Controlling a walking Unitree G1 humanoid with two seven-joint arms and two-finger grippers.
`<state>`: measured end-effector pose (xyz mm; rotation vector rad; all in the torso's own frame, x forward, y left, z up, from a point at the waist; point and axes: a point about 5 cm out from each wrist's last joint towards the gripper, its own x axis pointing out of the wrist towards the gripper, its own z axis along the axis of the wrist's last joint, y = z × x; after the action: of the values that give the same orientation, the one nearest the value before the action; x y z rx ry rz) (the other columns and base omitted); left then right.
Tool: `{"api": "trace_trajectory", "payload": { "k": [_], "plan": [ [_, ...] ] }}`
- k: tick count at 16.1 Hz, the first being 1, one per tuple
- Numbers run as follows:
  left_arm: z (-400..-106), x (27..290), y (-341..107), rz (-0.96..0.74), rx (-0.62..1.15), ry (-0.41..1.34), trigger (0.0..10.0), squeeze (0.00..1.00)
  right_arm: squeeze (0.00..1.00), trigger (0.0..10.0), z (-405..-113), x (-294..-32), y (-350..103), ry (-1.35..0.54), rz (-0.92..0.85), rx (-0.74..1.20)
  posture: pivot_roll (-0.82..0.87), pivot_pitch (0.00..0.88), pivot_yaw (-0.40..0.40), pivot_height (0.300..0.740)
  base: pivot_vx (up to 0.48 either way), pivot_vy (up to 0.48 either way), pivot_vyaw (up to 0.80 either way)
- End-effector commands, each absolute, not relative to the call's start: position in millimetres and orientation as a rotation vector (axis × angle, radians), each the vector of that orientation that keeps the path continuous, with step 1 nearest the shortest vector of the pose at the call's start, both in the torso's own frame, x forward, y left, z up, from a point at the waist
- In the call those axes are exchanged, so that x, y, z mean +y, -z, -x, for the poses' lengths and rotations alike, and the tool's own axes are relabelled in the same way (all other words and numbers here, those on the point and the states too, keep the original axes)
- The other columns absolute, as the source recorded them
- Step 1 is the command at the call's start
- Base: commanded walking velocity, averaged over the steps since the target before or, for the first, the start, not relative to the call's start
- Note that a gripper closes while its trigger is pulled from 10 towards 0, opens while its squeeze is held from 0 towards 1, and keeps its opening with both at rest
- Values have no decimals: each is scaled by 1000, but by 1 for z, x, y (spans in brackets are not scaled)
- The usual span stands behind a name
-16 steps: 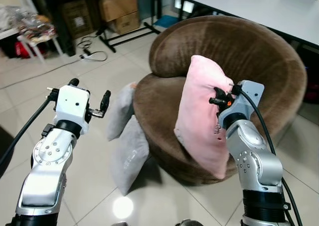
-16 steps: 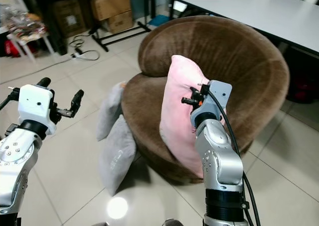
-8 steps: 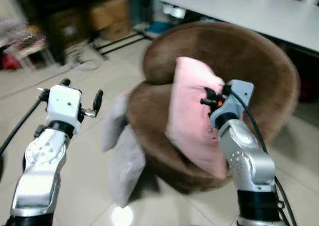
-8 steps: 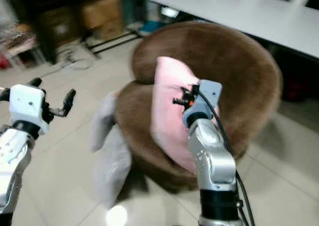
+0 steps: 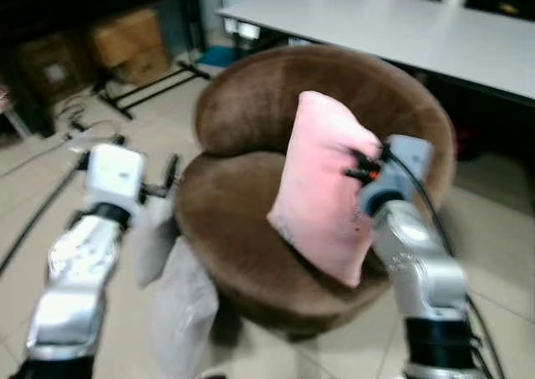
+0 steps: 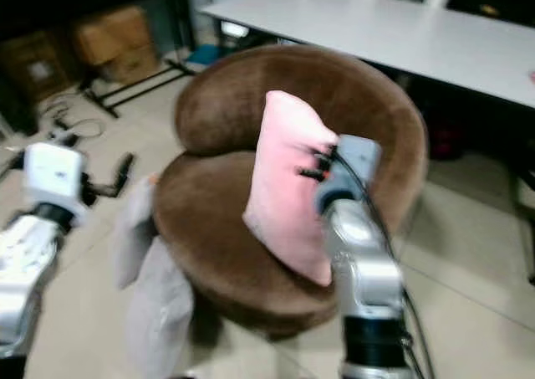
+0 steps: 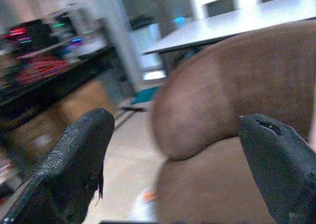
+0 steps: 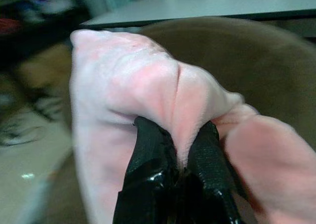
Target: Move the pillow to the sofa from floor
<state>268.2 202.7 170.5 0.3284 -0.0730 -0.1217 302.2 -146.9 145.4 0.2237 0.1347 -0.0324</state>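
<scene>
A pink pillow (image 5: pixel 322 186) hangs upright over the seat of a round brown sofa chair (image 5: pixel 251 120). My right gripper (image 5: pixel 361 166) is shut on a pinched fold at the pillow's right edge; the right wrist view shows the black fingers (image 8: pixel 148 159) squeezing pink fabric (image 8: pixel 123 75). My left gripper (image 5: pixel 163 182) is held out at the left, beside the sofa's front rim, open and holding nothing. In the left wrist view its fingers (image 7: pixel 74 150) stand wide apart, facing the sofa's backrest (image 7: pixel 222 100).
Two grey pillows (image 5: pixel 180 304) lean against the sofa's left side on the tiled floor. A long white table (image 5: pixel 401 28) stands behind the sofa. Cardboard boxes (image 5: pixel 125 36) and a black rack foot (image 5: pixel 142 90) are at the back left. The views are blurred.
The camera has swung, so the sofa now sits more centred and closer. The pink pillow, still in my right gripper, sits further over the seat. The left arm has moved level and turned a little.
</scene>
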Motion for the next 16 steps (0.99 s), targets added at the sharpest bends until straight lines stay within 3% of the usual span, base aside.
{"api": "trace_trajectory", "payload": {
  "k": [1,16],
  "plan": [
    [-266,209,-172,-341,-71,104,10000,0,0,10000,-305,-139,-160,5,-235,66,-25,0,10,740,281,0,0],
    [-266,208,-170,-341,-64,120,10000,0,0,10000,-306,-132,-163,-35,-244,44,-25,0,10,740,282,0,0]
  ]
}}
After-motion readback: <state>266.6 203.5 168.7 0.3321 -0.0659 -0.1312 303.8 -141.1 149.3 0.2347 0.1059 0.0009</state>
